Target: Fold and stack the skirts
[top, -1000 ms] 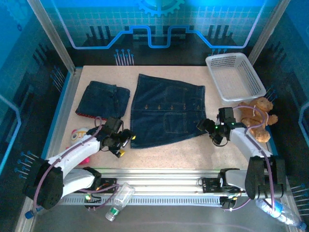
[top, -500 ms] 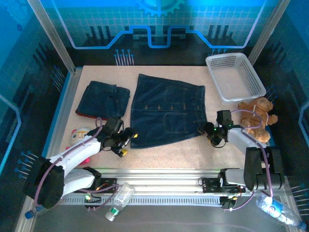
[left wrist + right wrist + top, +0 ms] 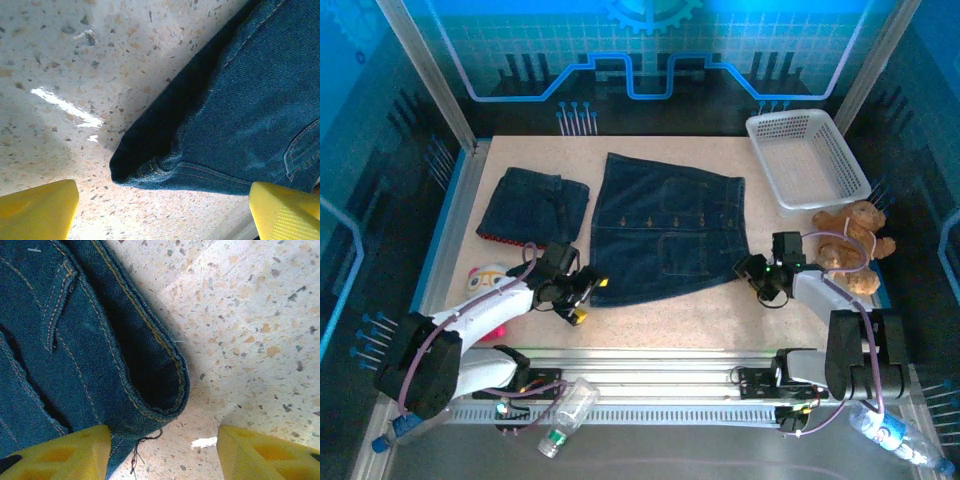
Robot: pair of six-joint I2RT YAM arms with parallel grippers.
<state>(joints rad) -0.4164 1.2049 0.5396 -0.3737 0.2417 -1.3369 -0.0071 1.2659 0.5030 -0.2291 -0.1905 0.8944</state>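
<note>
Top external: desk [image 3: 650,310] is beige, speckled and stone-look with a glossy finish, and an aluminium rail runs along its near edge. The cell around it is blue-lit. Its panels are printed with circuit traces and a gear outline, and aluminium posts stand at the back corners.

- Flat denim skirt [image 3: 665,225] lies spread mid-desk with a button row across it.
- Folded denim skirt [image 3: 535,203] sits to its left, apart, on top of a red dotted skirt [image 3: 492,238] whose edge peeks out on the near side.
- White basket [image 3: 766,160] is far right, with the teddy bear [image 3: 845,248] just on its near side. Plush doll [image 3: 480,285] is near left, by the left arm.
- Left end effector [image 3: 582,298] is at the flat skirt's near-left corner, fingers spread. Left wrist shows the corner between the yellow tips [image 3: 37,210].
- Right end effector [image 3: 752,275] is at the near-right corner. Right wrist shows its fingers apart either side of the hem corner, one tip over denim, not pinched shut.
- Plastic bottle [image 3: 565,408] lies below the rail by the left base. Its label is too small to read.
</note>
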